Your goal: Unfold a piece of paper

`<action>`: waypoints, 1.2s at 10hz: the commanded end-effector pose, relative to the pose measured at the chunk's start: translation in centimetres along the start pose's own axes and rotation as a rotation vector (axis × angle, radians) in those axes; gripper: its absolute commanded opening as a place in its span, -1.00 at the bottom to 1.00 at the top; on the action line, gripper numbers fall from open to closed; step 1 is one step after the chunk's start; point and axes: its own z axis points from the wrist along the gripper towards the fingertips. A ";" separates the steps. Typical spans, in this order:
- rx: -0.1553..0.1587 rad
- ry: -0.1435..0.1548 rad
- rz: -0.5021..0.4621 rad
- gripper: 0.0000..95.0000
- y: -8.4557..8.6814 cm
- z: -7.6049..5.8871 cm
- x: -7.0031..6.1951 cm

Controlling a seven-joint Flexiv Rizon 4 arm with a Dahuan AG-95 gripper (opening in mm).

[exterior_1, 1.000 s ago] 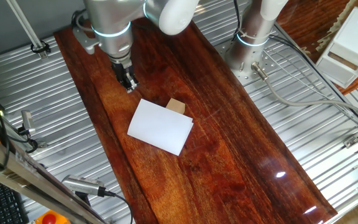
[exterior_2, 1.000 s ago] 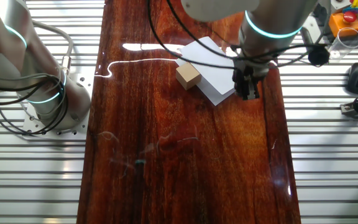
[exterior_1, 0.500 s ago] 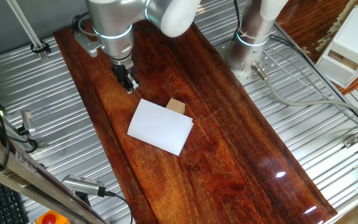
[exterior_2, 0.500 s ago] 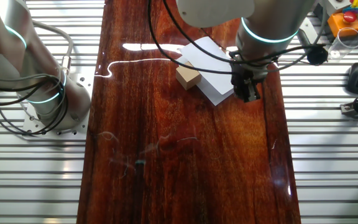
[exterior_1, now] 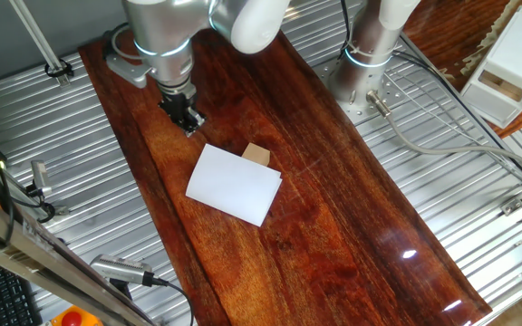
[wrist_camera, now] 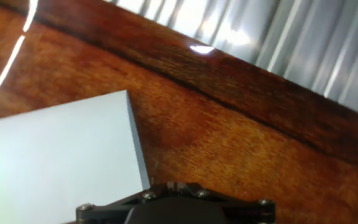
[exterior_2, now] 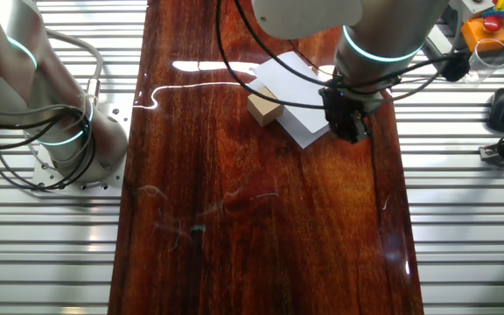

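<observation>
The piece of paper (exterior_1: pixel 234 184) lies folded on the dark wooden board (exterior_1: pixel 333 226), a white rectangle with its layered edge showing in the other fixed view (exterior_2: pixel 297 90). My gripper (exterior_1: pixel 187 119) hangs low over the board just beyond the paper's far corner, fingers together and empty. In the other fixed view the gripper (exterior_2: pixel 348 129) is at the paper's right corner. In the hand view the paper (wrist_camera: pixel 55 152) fills the lower left, its corner edge running down to my gripper (wrist_camera: pixel 169 185). The tips do not touch the board.
A small tan wooden block (exterior_1: pixel 256 154) rests against the paper's far edge, also in the other fixed view (exterior_2: pixel 265 107). A second arm's base (exterior_1: pixel 365 68) stands on the ribbed metal table. A white box (exterior_1: pixel 510 68) is at the far right. Cables lie beside the board.
The gripper has stayed near the paper's corner and the wrist has turned a little. The paper and block have not moved.
</observation>
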 end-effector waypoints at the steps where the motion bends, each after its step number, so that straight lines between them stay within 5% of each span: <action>1: 0.000 0.001 -0.028 -1.00 1.5 1.1 0.0; 3: -0.001 0.000 -0.027 -1.00 2.8 1.8 0.2; 6: 0.001 -0.003 -0.011 -1.00 5.6 3.1 2.6; 12: -0.001 0.008 -0.086 -1.00 5.6 3.2 2.7</action>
